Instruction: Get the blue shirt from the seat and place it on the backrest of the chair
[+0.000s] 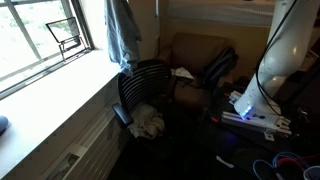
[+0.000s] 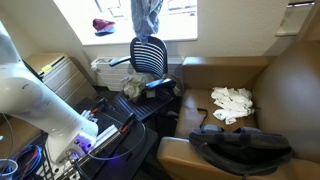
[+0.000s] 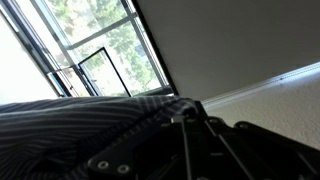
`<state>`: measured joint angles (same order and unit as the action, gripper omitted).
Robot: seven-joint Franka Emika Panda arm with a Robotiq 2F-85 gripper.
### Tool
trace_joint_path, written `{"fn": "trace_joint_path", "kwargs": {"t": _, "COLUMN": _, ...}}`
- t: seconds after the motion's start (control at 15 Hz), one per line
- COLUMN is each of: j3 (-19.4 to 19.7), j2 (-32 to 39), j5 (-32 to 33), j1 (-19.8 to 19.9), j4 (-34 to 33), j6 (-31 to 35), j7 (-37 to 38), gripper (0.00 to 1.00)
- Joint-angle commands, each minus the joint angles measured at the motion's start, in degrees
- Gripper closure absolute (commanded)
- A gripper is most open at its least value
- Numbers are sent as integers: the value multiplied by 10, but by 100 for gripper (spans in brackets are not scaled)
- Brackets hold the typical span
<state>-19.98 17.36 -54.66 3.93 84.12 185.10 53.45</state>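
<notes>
both exterior views: high, opposed, sharing chair | wrist: close, toward window

— Does the wrist view show the jaws?
— Yes. The gripper is dark and low in the frame. I can't tell whether it grips the blue shirt just beside it.
— And from outside?
— In both exterior views the top edge cuts the gripper off. Below it I see only the lower part of the blue shirt.
</notes>
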Motion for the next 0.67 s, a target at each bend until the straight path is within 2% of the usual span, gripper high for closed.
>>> {"fn": "trace_joint_path", "kwargs": {"t": 0.0, "j3": -2, "j2": 110, "j5": 11, "j1": -15, "j4": -94, "j6": 126, "j7": 1, "gripper": 99}}
{"fn": "trace_joint_path", "kwargs": {"t": 0.13, "j3": 17, "j2": 150, "j5": 24, "j1": -20, "j4": -115, "j6": 184, "j7": 11, "gripper": 99}}
{"fn": "trace_joint_path", "kwargs": {"t": 0.2, "j3": 118, "j2": 167, "j5": -8, "j1": -65, "j4": -163, "j6": 142, "j7": 9, "gripper": 99}}
{"fn": "trace_joint_path", "kwargs": {"t": 0.27, "j3": 143, "j2": 186, "j5": -21, "j1": -70, "j4": -174, "j6": 145, "j7": 3, "gripper": 99}}
{"fn": "trace_joint_path", "kwargs": {"t": 0.47, "j3": 291, "j2": 204, "j5": -107, "j1": -119, "j4": -153, "j6": 132, "j7": -30, "gripper": 99}}
{"fn": "trace_joint_path", "kwargs": {"t": 0.6, "j3": 385, "j2": 209, "j5": -146, "j1": -172, "j4": -114, "j6": 127, "j7": -32, "gripper": 99}}
